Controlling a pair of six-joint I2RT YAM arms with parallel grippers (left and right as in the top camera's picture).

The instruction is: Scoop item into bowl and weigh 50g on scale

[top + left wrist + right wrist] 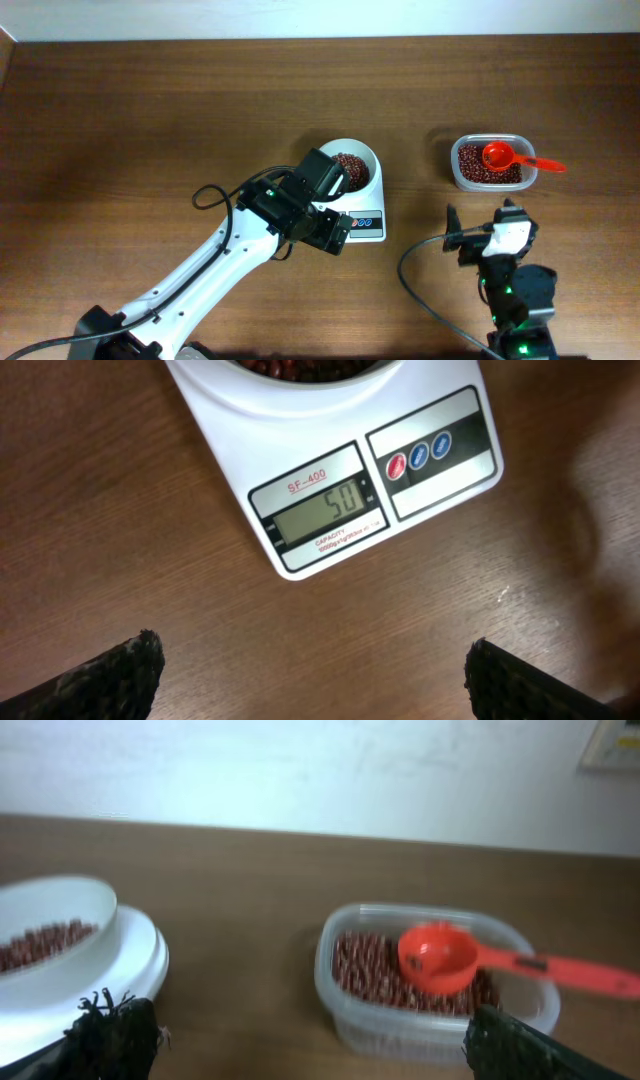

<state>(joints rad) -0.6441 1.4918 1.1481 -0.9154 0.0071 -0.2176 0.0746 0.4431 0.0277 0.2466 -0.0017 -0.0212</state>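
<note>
From above, the white bowl [368,158] stands on the scale [368,226] in the middle of the tabletop [150,100], and it holds dark red-brown beans [352,168]. The left arm [200,270] comes in from the lower left, and its black head covers the left part of the bowl and the scale. At the right, a clear container [456,165] holds more beans and a red scoop [498,155], whose handle sticks out over the right rim. The right arm [520,290] is below the container and touches nothing.

In the left wrist view the scale fills the upper part, and its display [325,515] reads 50. The bowl is cut off at the top edge. The left jaws are spread wide, their black fingertips [110,680] in the lower corners with only bare wood between.

The right wrist view is blurred. The bowl is cut off at the left, and the container is at centre right. The right jaws are spread wide and empty, fingertips [110,1040] low in the frame.
</note>
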